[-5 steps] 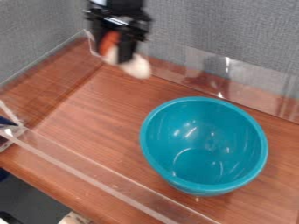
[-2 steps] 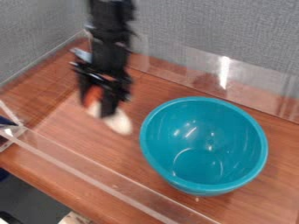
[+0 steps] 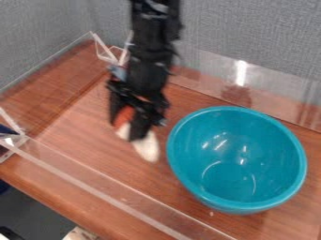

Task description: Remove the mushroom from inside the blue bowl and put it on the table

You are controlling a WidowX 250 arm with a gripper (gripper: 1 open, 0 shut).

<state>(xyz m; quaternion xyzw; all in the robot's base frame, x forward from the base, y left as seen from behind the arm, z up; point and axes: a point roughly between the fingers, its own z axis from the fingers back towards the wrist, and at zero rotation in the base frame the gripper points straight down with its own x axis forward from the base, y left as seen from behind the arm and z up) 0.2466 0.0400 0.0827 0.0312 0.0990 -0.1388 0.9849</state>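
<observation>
My gripper (image 3: 138, 127) hangs from the black arm and points down at the table (image 3: 69, 103), just left of the blue bowl (image 3: 238, 159). It is shut on the mushroom (image 3: 142, 141). The orange-red cap sits between the fingers and the cream stem sticks out below, close to the wood or touching it; I cannot tell which. The bowl is glossy teal, and nothing shows inside it. The arm stands beside the bowl's left rim.
Low clear acrylic walls (image 3: 88, 183) edge the tabletop at the front, left and back. A grey backdrop rises behind the table. Bare wood lies left of the gripper.
The gripper has come down and forward from the back left corner with the mushroom, ending low beside the bowl. The bowl now sits a little further right in the picture.
</observation>
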